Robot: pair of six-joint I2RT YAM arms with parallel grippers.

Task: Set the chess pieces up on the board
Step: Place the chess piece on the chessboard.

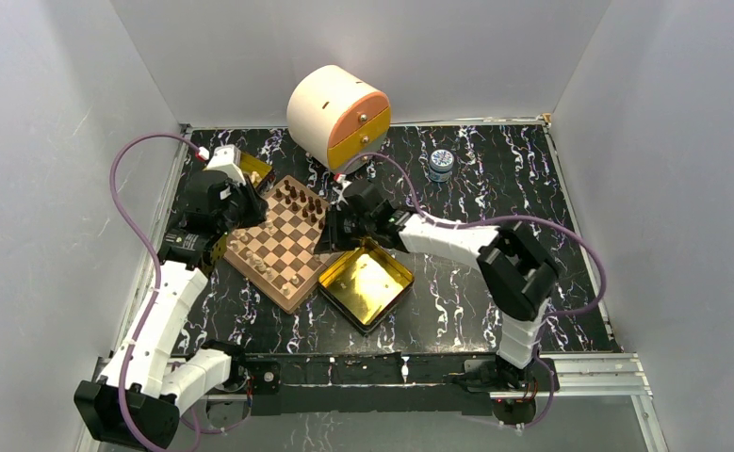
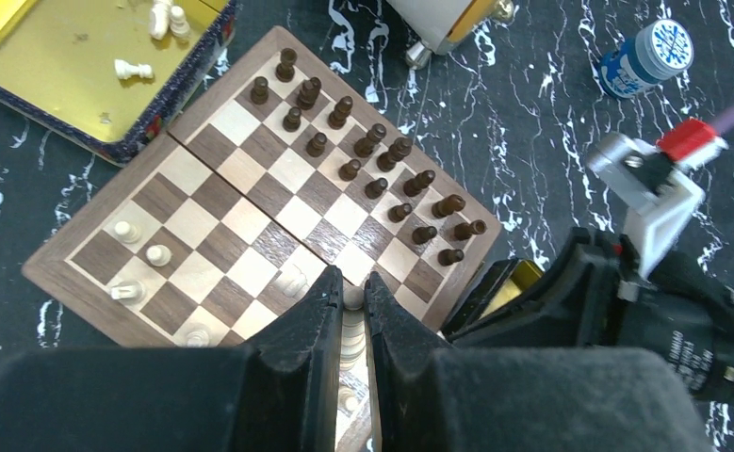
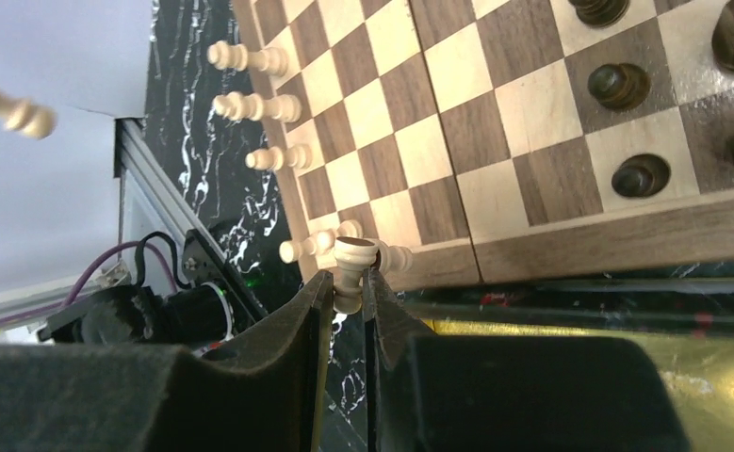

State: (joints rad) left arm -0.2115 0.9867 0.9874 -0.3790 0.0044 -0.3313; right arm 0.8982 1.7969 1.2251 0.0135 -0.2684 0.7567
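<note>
The board [image 1: 283, 245] lies tilted on the black mat. Dark chess pieces [image 2: 372, 141] stand in two rows on its far side. A few light pieces [image 2: 158, 254] stand on the near side. My left gripper [image 2: 351, 282] is shut on a light tan piece [image 2: 353, 298], held high above the board. My right gripper [image 3: 347, 278] is shut on another light tan piece [image 3: 353, 252], just off the board's [image 3: 438, 141] rim, beside a standing light piece [image 3: 250, 105]. In the top view the right gripper [image 1: 330, 231] hangs at the board's right edge.
An open gold tin [image 1: 367, 282] lies right of the board under the right arm. A second gold tin [image 2: 52, 66] with loose light pieces [image 2: 132, 69] sits beyond the board's left corner. A round cream drawer box [image 1: 337, 113] and a small blue jar [image 1: 441, 165] stand behind.
</note>
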